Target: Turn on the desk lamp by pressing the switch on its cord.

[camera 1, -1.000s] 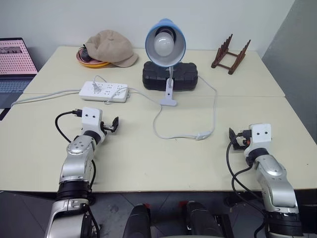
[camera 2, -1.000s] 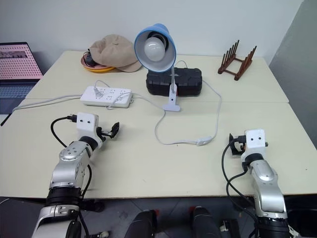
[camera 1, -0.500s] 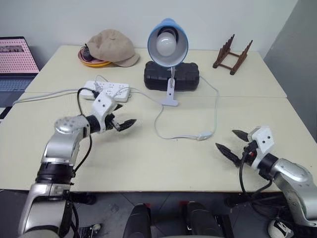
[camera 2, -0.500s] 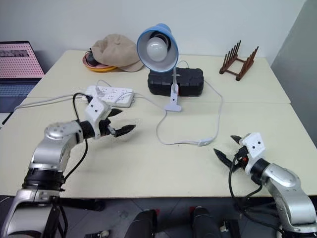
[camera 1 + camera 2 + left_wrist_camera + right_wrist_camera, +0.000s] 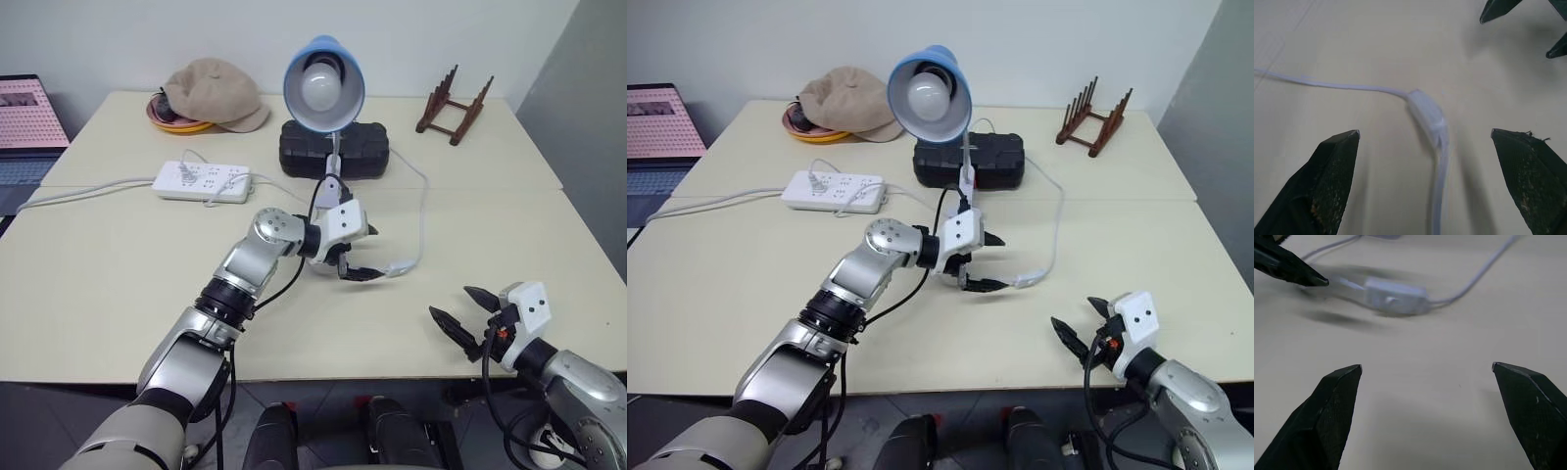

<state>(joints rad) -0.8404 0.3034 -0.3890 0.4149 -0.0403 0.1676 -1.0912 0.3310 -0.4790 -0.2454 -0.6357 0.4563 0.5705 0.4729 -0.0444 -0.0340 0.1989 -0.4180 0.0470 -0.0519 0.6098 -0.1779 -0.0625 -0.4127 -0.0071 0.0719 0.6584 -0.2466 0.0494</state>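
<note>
The switch point(image 5: 399, 267) lies on the tabletop point(image 5: 118, 294) just beyond the left gripper point(image 5: 361, 255), open and empty; left arm reaches across, angled downward; right gripper point(image 5: 468, 314) open, near.

The left arm point(image 5: 235, 279), running from lower left toward the frame centre, is built of rounded silver-grey metal segments joined by black rings, with a disc-shaped joint cap near the wrist. A black cable loops along its forearm. Its wrist carries a white boxy housing, and the left gripper point(image 5: 364, 255) has two black, pointed fingers. At lower right, the right arm point(image 5: 578, 377) is the same silver, with a white block bearing two small dark dots, black cable, and the right gripper point(image 5: 462, 311) with black tapered fingers, their tips slightly scuffed.
</note>
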